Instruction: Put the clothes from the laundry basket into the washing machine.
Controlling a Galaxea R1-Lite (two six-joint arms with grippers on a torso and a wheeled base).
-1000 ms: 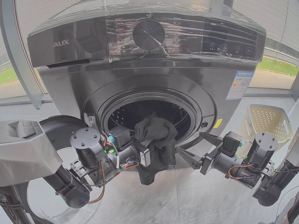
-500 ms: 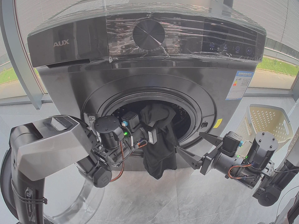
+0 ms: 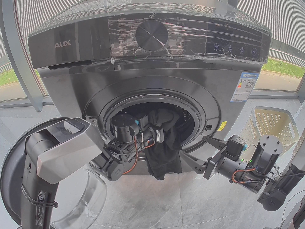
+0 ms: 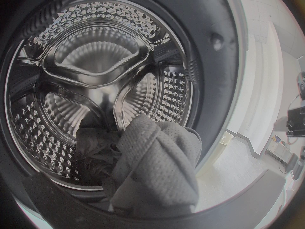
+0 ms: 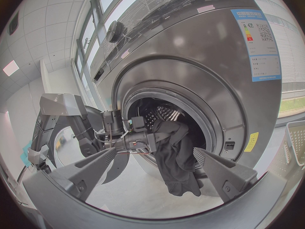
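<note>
Support surface: pale grey marbled tile floor (image 3: 178,201), glossy, with thin joint lines visible. Two items are seen standing directly on it.

1) Dark grey front-loading washing machine (image 3: 152,77): upright, facing the head view, base set on the tiles mid-scene. Its round glass-fronted door (image 3: 79,188) is swung open to the robot's left, low over the tiles. Whether the door touches the floor cannot be told.

2) Cream perforated plastic laundry basket (image 3: 274,122): set on the floor to the robot's right of the machine, near its front corner and close to the window wall.
</note>
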